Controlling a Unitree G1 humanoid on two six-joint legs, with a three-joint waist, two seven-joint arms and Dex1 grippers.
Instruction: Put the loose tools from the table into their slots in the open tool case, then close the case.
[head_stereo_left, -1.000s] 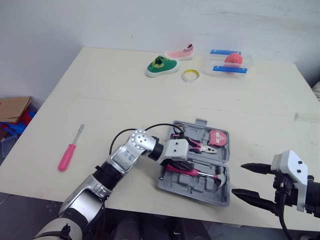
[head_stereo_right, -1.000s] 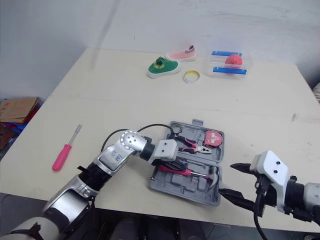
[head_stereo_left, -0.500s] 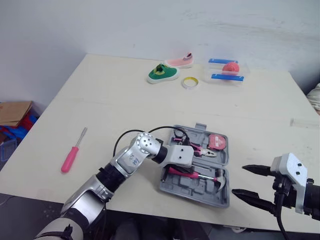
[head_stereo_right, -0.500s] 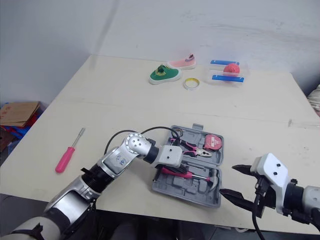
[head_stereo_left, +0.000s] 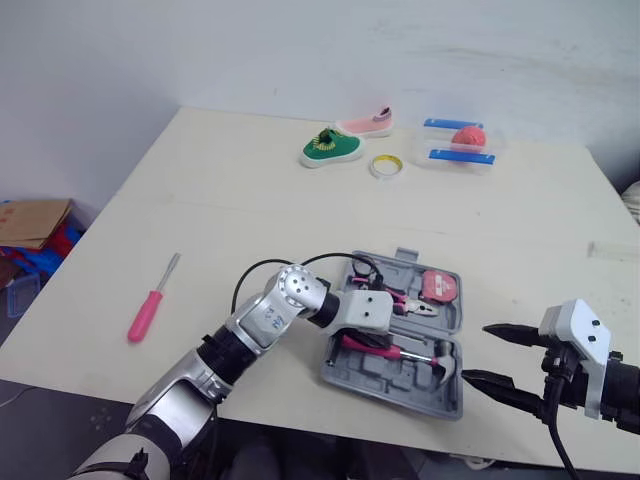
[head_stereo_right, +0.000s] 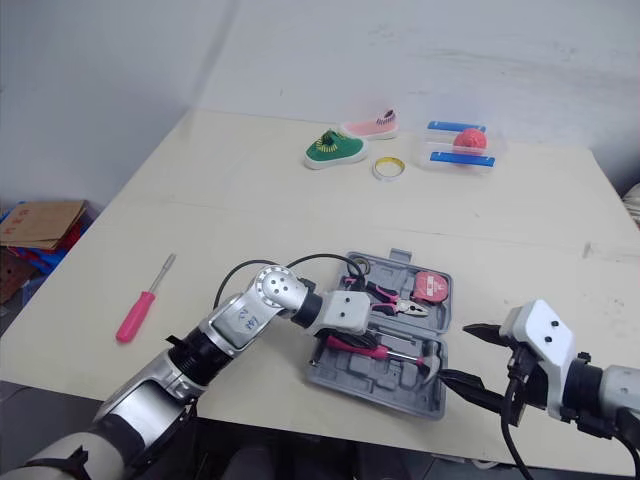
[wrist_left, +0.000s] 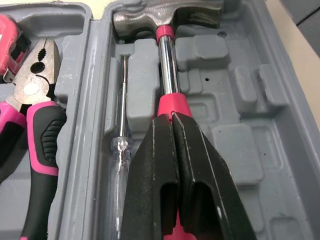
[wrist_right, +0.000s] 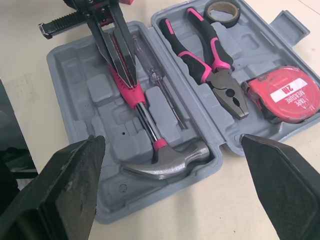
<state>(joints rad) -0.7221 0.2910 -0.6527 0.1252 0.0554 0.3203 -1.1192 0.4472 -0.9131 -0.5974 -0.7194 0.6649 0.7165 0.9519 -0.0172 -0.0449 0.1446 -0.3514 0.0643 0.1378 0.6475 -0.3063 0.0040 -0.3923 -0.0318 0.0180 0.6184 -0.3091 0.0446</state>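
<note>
We log the table (head_stereo_left: 250, 200), cream, spanning the frame. Tool case (head_stereo_left: 380, 378): grey, open, lower centre near the front edge. Right pincer (head_stereo_left: 475, 352): fingers apart, lower right, just beside the case. Left pincer (wrist_left: 172, 117): fingers together, tips on the pink handle of the hammer (wrist_left: 169, 70), which lies in the case. Screwdriver (head_stereo_left: 150, 305): pink-handled, loose at left, well apart from the case.

On the table (head_stereo_right: 250, 230), loose pink screwdriver (head_stereo_right: 136, 314); left gripper (head_stereo_right: 338, 338) over open tool case (head_stereo_right: 372, 386).

You have open case (head_stereo_left: 385, 372) at table (head_stereo_left: 250, 200) front edge; hammer (wrist_right: 167, 159), pliers (wrist_right: 226, 91), tape measure (wrist_right: 285, 95) inside; screwdriver (head_stereo_left: 147, 312) well left.
</note>
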